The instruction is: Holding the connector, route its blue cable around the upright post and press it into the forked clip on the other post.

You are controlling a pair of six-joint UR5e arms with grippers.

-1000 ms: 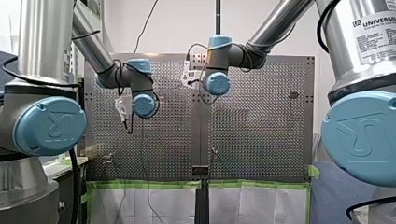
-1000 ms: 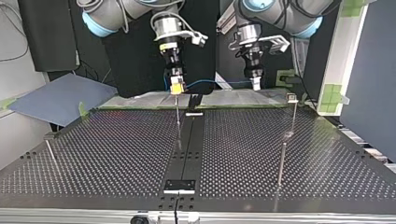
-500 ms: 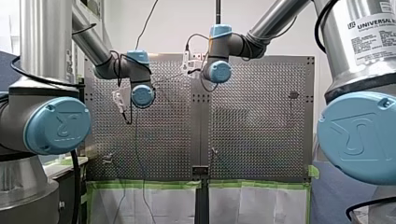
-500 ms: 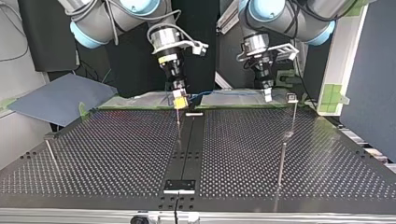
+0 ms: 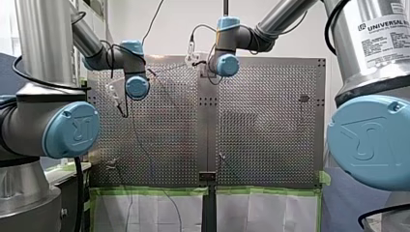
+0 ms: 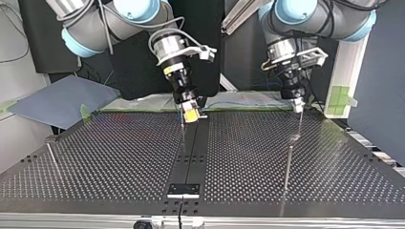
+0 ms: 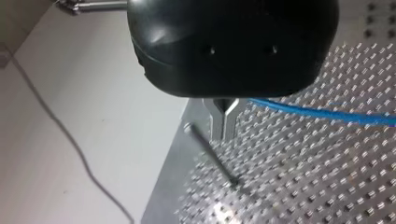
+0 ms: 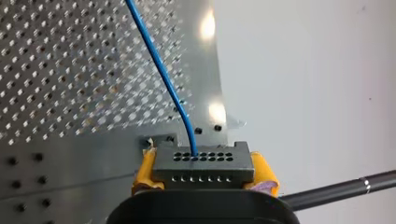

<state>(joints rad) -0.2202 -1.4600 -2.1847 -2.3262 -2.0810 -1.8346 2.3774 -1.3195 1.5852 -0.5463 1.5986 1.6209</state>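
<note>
Yellow-padded, your right gripper (image 8: 204, 175) is clamping the connector (image 8: 201, 158), left gripper (image 7: 224, 127) pinching the cable (image 7: 317, 112); be drawing it taut round the post (image 7: 210, 156).

Both arms reach in with wrists turned downward. My right gripper (image 6: 192, 114) tilts slightly, its yellow pads (image 8: 142, 172) clamped on the connector (image 8: 201, 163). My left gripper (image 6: 297, 105) points down at a slant, metal fingers (image 7: 224, 123) pinched on the blue cable (image 7: 317, 112).
</note>
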